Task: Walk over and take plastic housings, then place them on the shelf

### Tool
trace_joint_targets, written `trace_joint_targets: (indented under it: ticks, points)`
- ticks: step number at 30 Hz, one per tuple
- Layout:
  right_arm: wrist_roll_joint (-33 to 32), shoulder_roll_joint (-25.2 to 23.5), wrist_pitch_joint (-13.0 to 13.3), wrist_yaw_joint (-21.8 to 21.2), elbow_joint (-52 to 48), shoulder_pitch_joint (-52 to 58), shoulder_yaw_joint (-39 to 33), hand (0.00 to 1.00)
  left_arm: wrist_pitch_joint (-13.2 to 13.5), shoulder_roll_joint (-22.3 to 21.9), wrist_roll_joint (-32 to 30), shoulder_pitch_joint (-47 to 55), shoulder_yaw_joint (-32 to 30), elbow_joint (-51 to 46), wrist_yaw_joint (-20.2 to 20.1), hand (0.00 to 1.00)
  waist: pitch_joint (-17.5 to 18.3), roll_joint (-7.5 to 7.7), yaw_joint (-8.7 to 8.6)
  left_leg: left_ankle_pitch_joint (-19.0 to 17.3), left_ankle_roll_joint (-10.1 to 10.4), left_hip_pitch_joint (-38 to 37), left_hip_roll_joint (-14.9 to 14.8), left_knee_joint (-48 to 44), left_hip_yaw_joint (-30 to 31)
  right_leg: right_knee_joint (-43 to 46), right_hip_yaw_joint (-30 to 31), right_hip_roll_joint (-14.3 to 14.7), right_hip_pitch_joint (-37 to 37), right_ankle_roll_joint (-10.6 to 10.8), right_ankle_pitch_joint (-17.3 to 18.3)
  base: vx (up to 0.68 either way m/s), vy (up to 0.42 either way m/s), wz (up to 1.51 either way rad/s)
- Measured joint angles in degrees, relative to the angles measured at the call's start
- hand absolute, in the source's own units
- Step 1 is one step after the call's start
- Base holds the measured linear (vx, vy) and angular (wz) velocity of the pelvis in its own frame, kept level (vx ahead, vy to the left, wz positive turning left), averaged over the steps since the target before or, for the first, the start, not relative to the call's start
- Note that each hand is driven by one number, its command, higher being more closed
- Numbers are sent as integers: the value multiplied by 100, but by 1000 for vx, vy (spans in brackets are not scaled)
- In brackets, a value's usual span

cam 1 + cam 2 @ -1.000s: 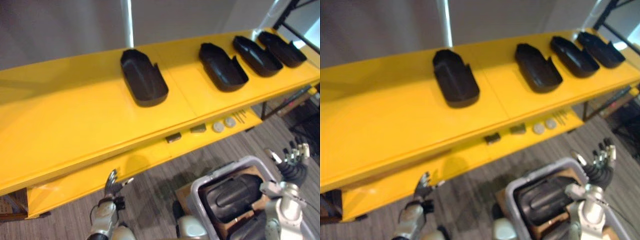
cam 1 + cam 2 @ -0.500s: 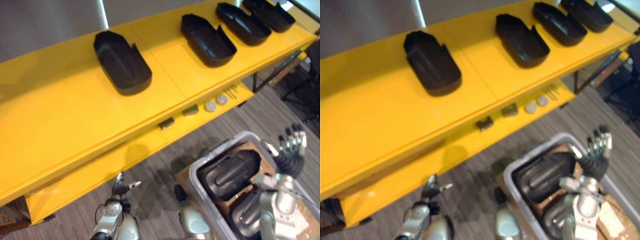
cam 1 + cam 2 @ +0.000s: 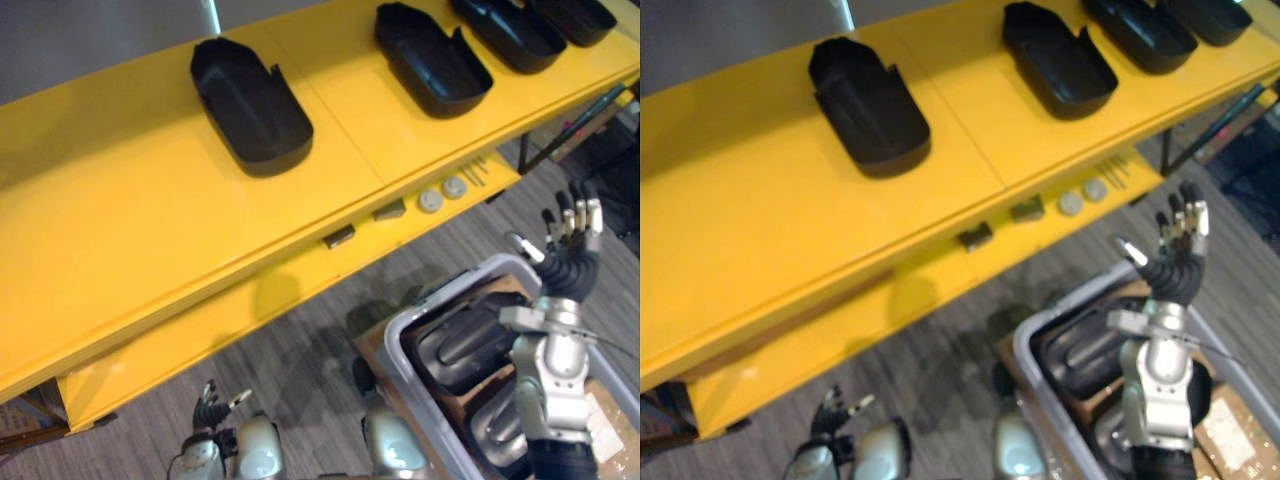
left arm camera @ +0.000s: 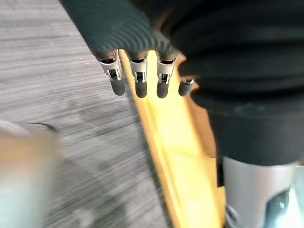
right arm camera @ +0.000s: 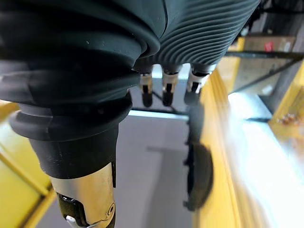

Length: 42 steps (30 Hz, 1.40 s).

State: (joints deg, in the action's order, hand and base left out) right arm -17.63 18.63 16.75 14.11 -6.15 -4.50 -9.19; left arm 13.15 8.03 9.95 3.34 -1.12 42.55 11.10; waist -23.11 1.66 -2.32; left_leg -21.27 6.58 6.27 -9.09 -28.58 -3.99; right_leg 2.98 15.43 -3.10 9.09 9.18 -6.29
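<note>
Your right hand [image 3: 568, 268] is open, fingers spread, just above the grey bin [image 3: 445, 290] holding dark housings [image 3: 462, 345]. Other housings [image 3: 250, 105] sit on the yellow shelf [image 3: 150, 230] beyond it. Your left hand [image 3: 210, 405] hangs open.

This is looking like a workshop or factory assembly area. A long yellow shelf [image 3: 150, 200] is running from 8 o'clock to 1 o'clock, and black plastic housings [image 3: 250, 105] are sitting on it in a spaced row, open side up. On its lower ledge [image 3: 250, 310], round discs [image 3: 431, 201] and small blocks [image 3: 339, 236] are lying between 2 and 3 o'clock. A grey bin [image 3: 450, 290] at 5 o'clock is holding more housings, and grey wood-grain flooring is covering the floor.
</note>
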Motion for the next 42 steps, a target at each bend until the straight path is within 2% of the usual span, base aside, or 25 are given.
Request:
trace_joint_targets:
  ticks: [1,3,5,6,7,8,10,12,13,14,15,16,17,18,19,20,21,23,26,28,33,35,39,42]
  points:
    - [0,-2,-89,156,77,-22,36,0,15,3,-151,-145,47,-144,-5,0,-82,-22,0,-54,-59,-15,21,-139,84,148,6,25,4,0,0,-50,67,-7]
    - [-38,-38,-94,320,73,229,17,0,19,66,-201,-285,199,-382,-40,0,-107,-32,-10,-228,-120,-23,22,-346,30,415,79,85,109,0,0,-109,119,-34]
    - [-135,-269,-64,155,-53,804,-217,0,-59,148,-311,-327,234,-584,-109,0,-157,61,-22,-434,-285,-105,68,-636,-196,748,-2,82,212,-4,-3,-177,136,-74]
    - [-148,-372,-64,-31,-152,1061,-352,0,-163,226,-398,-317,224,-595,-120,0,-210,162,-34,-526,-406,-219,162,-739,-346,803,-203,-7,203,-66,-85,-174,94,-85]
    - [-175,-380,-64,-154,-184,1149,-396,0,-228,259,-398,-304,194,-590,-119,0,-224,189,-48,-547,-483,-234,165,-755,-447,695,-266,-13,218,-160,-294,-332,139,-117]
    - [-180,-388,-65,-334,-195,1198,-425,0,-346,273,-385,-259,67,-559,-117,0,-235,148,-37,-505,-611,-212,-33,-739,-772,745,-549,-5,278,-469,-448,-261,91,-108]
    - [-145,-396,-62,-546,-204,1206,-405,0,-533,299,-372,-189,-133,-378,-115,0,-225,169,-16,-331,-710,-230,-129,-609,-1093,2237,-1497,-162,466,-626,544,-295,118,-98]
    - [-3,-397,-49,-615,-203,1074,-241,0,-601,341,-374,-9,-243,-264,-126,0,-196,177,42,-170,-725,-175,-248,-481,-1258,2556,-1918,-265,301,-729,877,-182,60,-67]
    - [71,-403,-24,-653,-207,996,-43,0,-609,405,-378,200,-289,-146,-137,0,-172,179,142,-9,-711,-103,-335,-324,-1417,2559,-2218,-399,98,-737,1081,-162,-18,-79]
    - [197,-405,-28,-642,-204,902,120,0,-626,431,-381,421,-391,-47,-148,0,-90,315,283,131,-664,-59,-395,-161,-1570,2443,-2430,-521,-101,-728,1201,-152,-49,-77]
    - [284,-405,-30,-631,-204,846,184,0,-624,436,-377,555,-474,-38,-147,0,-81,322,342,182,-628,-11,-425,-123,-1595,2346,-2549,-581,-230,-740,1226,-109,-108,-68]
    - [340,-406,-41,-568,-205,743,294,0,-621,460,-359,805,-578,0,-140,0,-37,395,458,258,-567,62,-463,-87,-1675,2038,-2693,-692,-500,-751,1202,-90,-159,-52]
    - [441,-410,-104,-466,-193,637,371,0,-610,454,-321,1014,-727,115,-135,0,60,549,544,286,-503,176,-464,-176,-1728,1594,-2796,-771,-697,-622,1112,-89,-221,-49]
    - [506,-407,-168,-369,-181,542,384,0,-613,409,-305,1090,-846,246,-136,0,66,557,598,316,-449,259,-471,-227,-1677,1327,-2902,-734,-739,-521,1172,-60,-200,-40]
    - [505,-399,-213,-296,-166,462,383,0,-609,343,-298,1123,-948,331,-149,0,72,528,634,359,-396,323,-448,-257,-1551,1182,-2937,-687,-745,-467,1164,-47,-254,-46]
    - [504,-388,-315,-175,-96,320,381,0,-569,145,-307,1320,-1174,425,-225,0,79,421,640,412,-316,448,-455,-272,-1160,738,-2948,-546,-860,-148,1060,-31,-193,-39]
    - [505,-374,-336,-136,-51,333,372,0,-559,94,-307,1369,-1193,470,-254,0,94,363,619,429,-286,471,-472,-272,-1112,657,-2949,-489,-901,-98,1023,-27,-183,-27]
    - [514,-333,-487,-3,41,453,347,0,-547,-23,-281,1491,-1218,612,-337,0,143,260,532,486,-224,452,-532,-227,-1055,642,-2946,-405,-889,-115,1008,-60,-84,-5]
    - [506,-325,-630,136,59,619,237,0,-490,-125,-42,1575,-1255,616,-551,0,144,258,484,621,-172,390,-514,-45,-1091,740,-2785,-400,-680,-165,1028,-103,-60,-28]
    - [495,-327,-659,266,111,647,-27,0,-307,-211,94,1547,-1259,566,-670,0,142,262,455,726,-170,453,-434,99,-1112,764,-2634,-427,-430,-195,969,-83,-29,-36]
    - [502,-447,-663,1157,871,659,-779,0,-21,-151,146,1144,-1176,517,-675,0,-60,259,283,826,-214,842,-243,63,-851,920,-2581,-512,10,-179,858,-70,-1,-3]
    - [496,-499,-645,1543,1168,630,-948,0,132,-101,149,806,-1028,426,-627,0,-182,277,273,827,-220,1032,-156,1,-772,1017,-2561,-582,197,-146,822,-76,41,3]
    - [489,-547,-630,2051,1787,191,-1000,0,283,96,152,288,-649,232,-607,0,-302,368,288,857,-275,1367,-88,-114,-750,1058,-2485,-636,502,-123,708,-57,46,-2]
    - [493,-524,-637,2377,2314,-376,-1151,0,347,60,154,54,-482,65,-547,0,-415,329,321,875,-308,1546,11,-183,-612,1051,-2499,-698,598,-85,644,-38,51,10]
